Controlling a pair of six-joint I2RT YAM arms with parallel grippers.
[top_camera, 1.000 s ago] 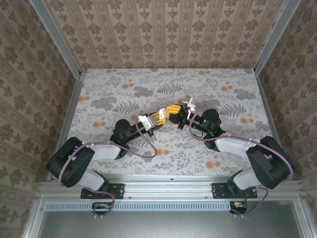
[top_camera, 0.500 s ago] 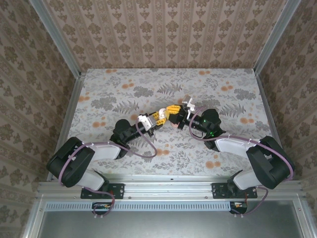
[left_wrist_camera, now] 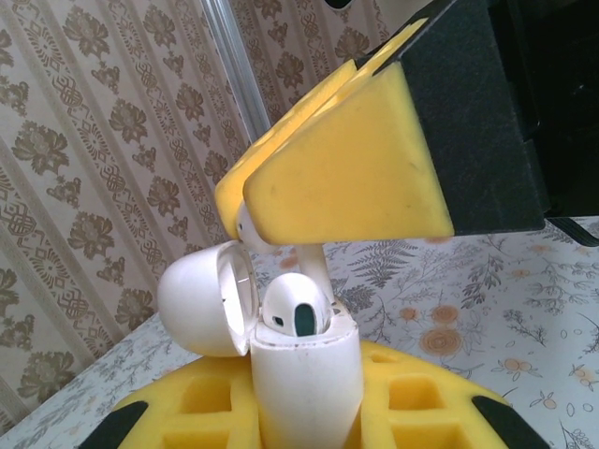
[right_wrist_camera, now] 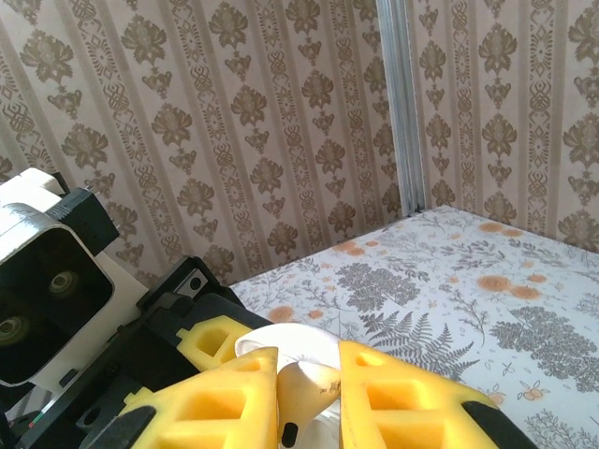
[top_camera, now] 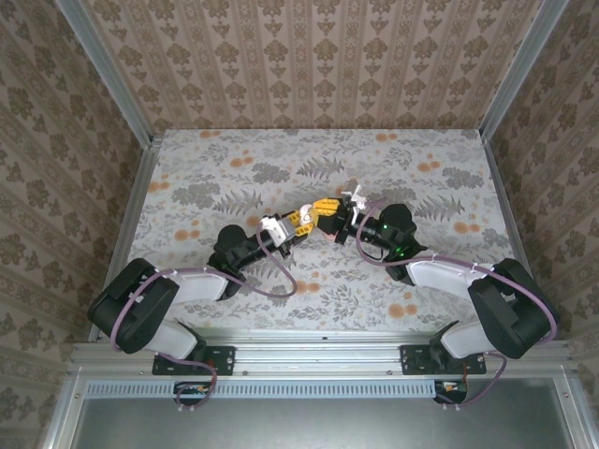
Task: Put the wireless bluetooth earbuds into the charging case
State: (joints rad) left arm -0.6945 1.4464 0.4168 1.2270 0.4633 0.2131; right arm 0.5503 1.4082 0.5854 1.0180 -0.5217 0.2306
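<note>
Table [top_camera: 234, 159] floral-printed, walled on three sides by patterned panels [top_camera: 309, 56]. Side rails and far edge well apart from both grippers, with open printed surface all round them. Left gripper [top_camera: 301, 218] and right gripper [top_camera: 328, 207] tip to tip near table centre. Left gripper nearly closed, clamped on white charging case [left_wrist_camera: 304, 374], upright between its yellow fingers [left_wrist_camera: 449, 393]. Lid [left_wrist_camera: 201, 299] hinged open to left of case. First earbud [left_wrist_camera: 295, 311] seated in case. Right gripper directly above left gripper, nearly closed, pinching second earbud [right_wrist_camera: 307, 383], stem reaching down behind first earbud to case mouth.
</note>
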